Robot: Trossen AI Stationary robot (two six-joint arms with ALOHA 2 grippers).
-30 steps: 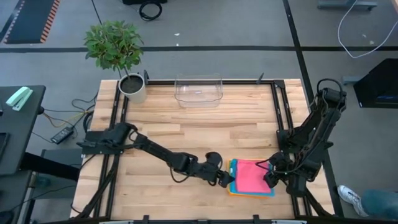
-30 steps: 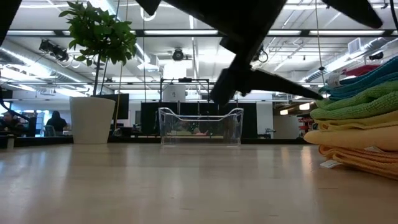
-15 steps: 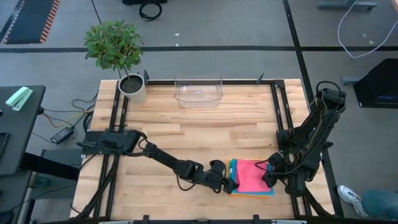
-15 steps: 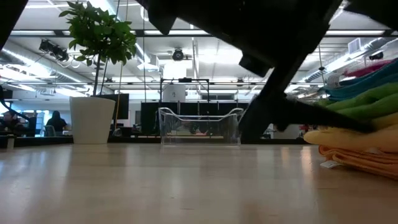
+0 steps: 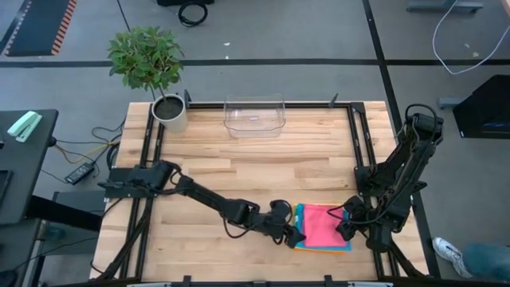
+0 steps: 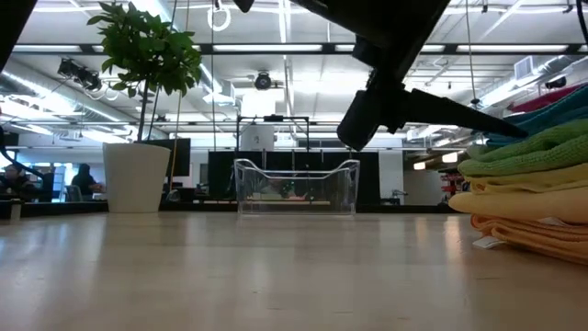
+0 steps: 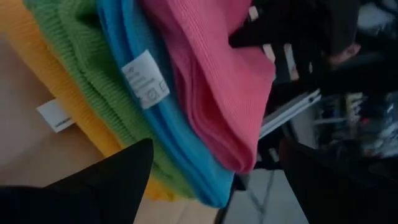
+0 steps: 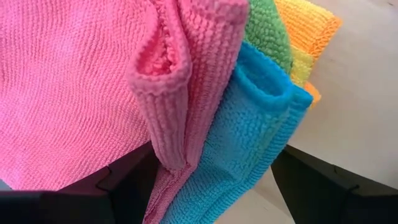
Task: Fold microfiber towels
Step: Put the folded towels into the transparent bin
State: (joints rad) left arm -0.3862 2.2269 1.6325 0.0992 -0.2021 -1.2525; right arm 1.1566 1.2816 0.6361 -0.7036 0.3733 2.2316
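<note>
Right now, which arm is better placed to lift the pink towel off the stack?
Probably right. The right tool sits open at the pink towel with its raised corner fold between the fingers. The left tool is open too, but faces the side edges of the whole stack.

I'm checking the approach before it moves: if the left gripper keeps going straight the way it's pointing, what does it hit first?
Most likely the side of the towel stack. The left gripper, fingers open, points at its near edge; its wrist view shows the blue towel and pink towel dead ahead. Exact height is unclear.
</note>
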